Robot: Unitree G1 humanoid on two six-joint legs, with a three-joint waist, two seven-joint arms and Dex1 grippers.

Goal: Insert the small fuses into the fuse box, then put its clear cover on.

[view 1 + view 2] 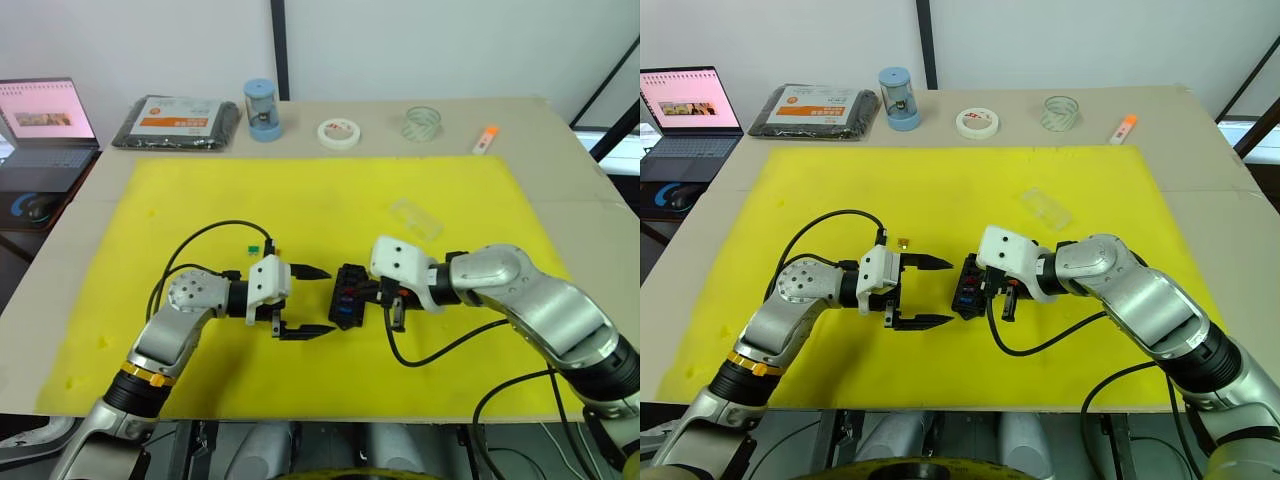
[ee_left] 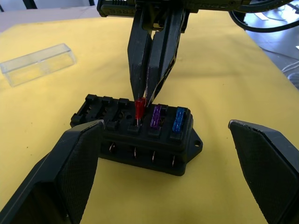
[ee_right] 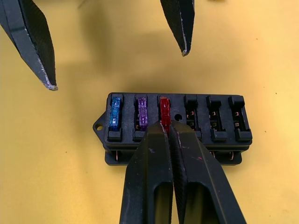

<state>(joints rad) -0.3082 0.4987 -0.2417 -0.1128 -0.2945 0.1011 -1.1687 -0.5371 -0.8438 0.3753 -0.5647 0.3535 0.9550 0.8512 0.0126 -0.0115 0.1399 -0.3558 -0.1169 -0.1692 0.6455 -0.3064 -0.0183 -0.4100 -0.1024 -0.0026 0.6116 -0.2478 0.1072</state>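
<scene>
Right pincer is closest to the lens in its wrist view: fingers pressed together on the red fuse, which sits at the third slot of the fuse box, looks partly seated. Blue fuse and purple fuse are already in, just past the red one on one side; three slots on the other side are open. Fuse box lies on the yellow mat directly under the right pincer's tips, between the two pincers.

Left pincer hangs just beside the box, spread wide, holding nothing, facing the right pincer across it. A couple of tiny loose fuses lie on the mat just behind the left pincer; one green, one orange. Clear cover rests on the mat beyond the right pincer, well apart from the box, not yet fitted.

Risks, as I judge it: box isn't braced by the left pincer, so downward push could tip or slide it; if the blades aren't lined up with the contacts, pushing could bend them or leave the fuse crooked; releasing with the fuse half in may drag it back out. A proud fuse would stop the cover closing later.

Table edge holds tape rolls, a packet, a blue cylinder.
</scene>
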